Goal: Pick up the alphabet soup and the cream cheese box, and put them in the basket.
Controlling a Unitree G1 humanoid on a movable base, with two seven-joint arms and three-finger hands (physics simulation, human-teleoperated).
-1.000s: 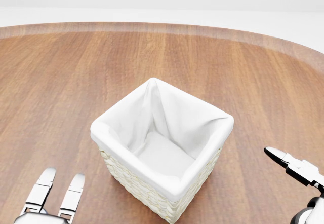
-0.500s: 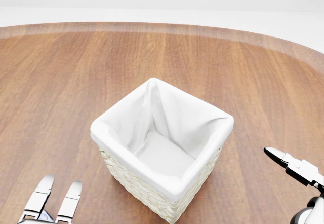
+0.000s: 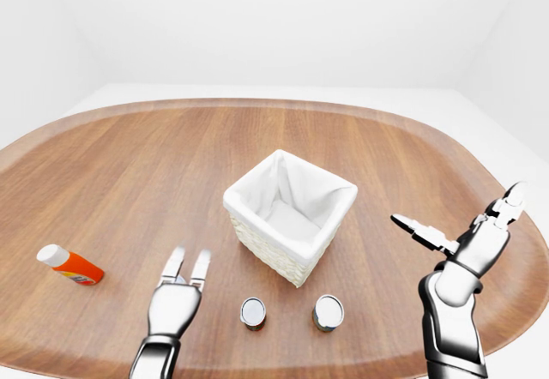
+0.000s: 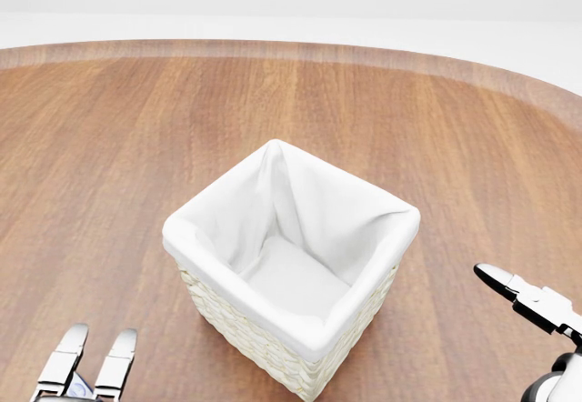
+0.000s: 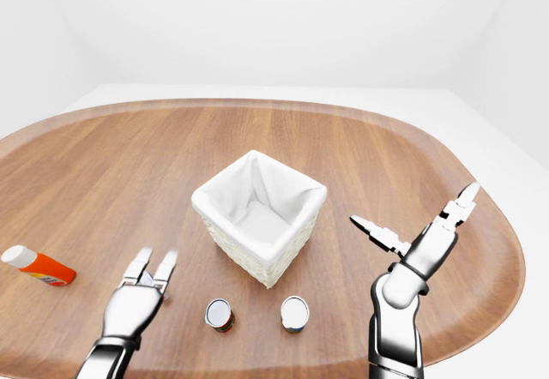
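Change noted, my left hand (image 4: pixel 85 364): drawn back toward me over the last second. In the head view its two fingertips (image 4: pixel 73 339) have slid steadily down toward the bottom left edge and now show less length, fingers straight and spread, nearer me than the basket's (image 4: pixel 364 316) near left corner.

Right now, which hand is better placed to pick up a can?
The left hand: it rests low beside the left can. The right hand is raised, farther from both cans.
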